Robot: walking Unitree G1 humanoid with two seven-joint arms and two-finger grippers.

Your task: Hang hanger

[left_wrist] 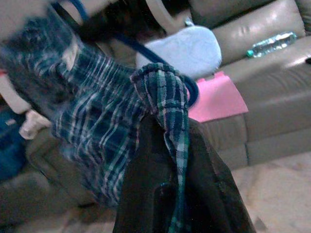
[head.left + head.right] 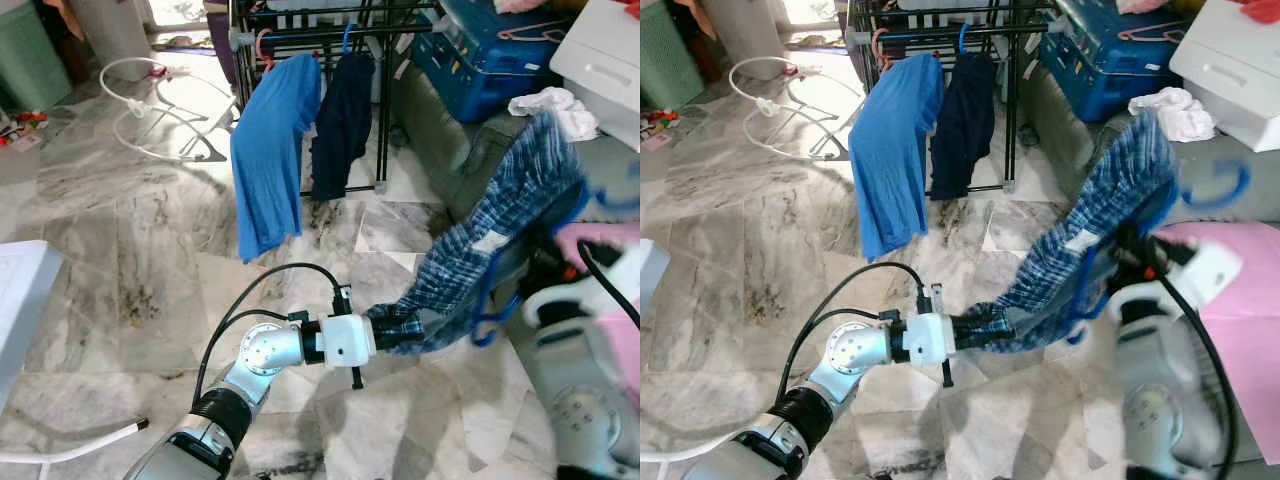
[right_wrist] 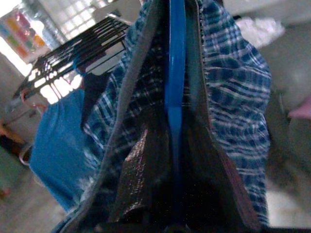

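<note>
1. Eye views: left gripper pinches the plaid shirt's lower hem over the marble floor, drying rack well behind.
2. Left wrist: fingers clamped on plaid fabric.
3. Right wrist: right gripper grips the blue hanger inside the shirt.

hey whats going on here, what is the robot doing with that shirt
The robot holds a blue plaid shirt on a blue hanger between its two arms. The left gripper is shut on the shirt's lower edge, and the right gripper is shut on the hanger inside the shirt. The drying rack, with a light blue shirt and a dark garment hanging on it, stands ahead across the marble floor.
</note>
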